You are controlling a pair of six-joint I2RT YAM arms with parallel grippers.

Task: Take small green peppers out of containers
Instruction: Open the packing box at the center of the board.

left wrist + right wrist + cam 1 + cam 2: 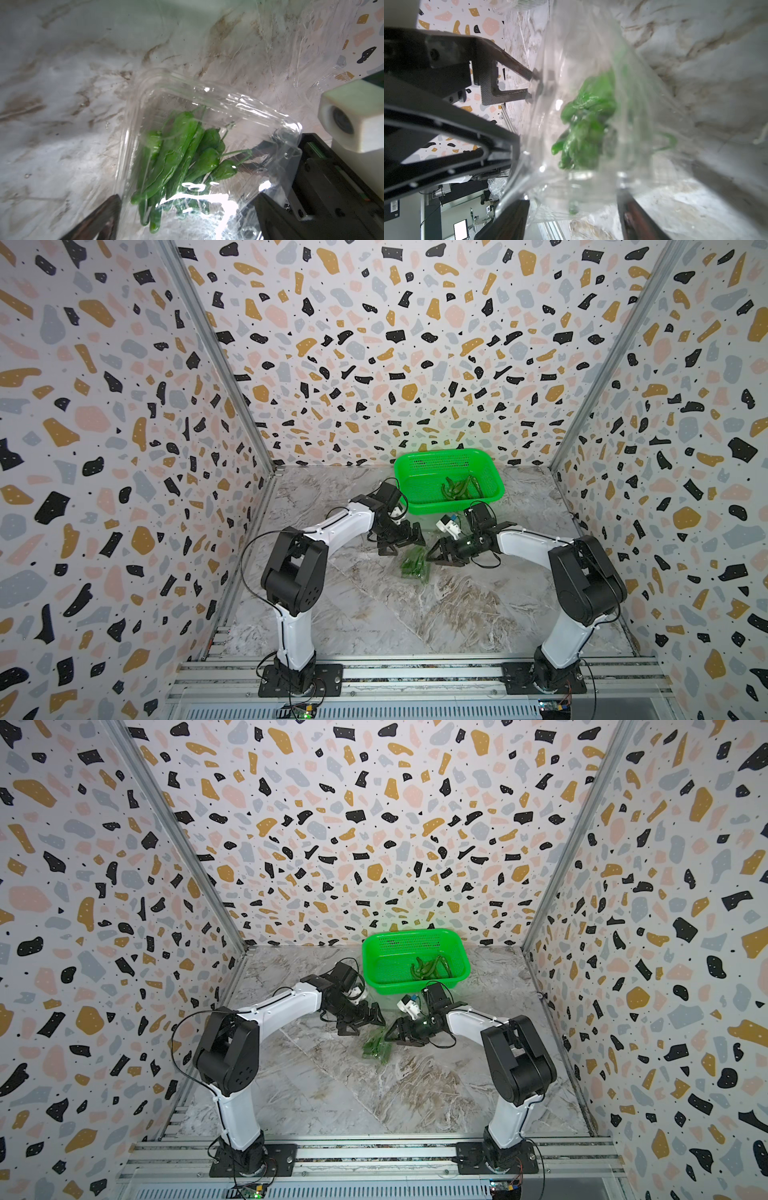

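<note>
- One container [415, 567], just in front of the one basket [440, 454], holds at least six small green peppers [178, 149].
- My right end effector [431, 556] straddles it, released; left end effector [401, 545]: cannot tell.
- Only the top views show the basket.

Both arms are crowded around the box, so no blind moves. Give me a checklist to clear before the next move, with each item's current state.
1. Is the box emptied: not ok; the boxed peppers lie inside it.
2. Is the lid open: cannot tell; the clear plastic glares.
3. Grip of the left tool on the box: cannot tell; one finger reaches its edge.
4. Grip of the right tool on the box: cannot tell; its jaws stand wide with the box between them.
5. Room in the basket: ok; only a few loose peppers lie in it.
</note>
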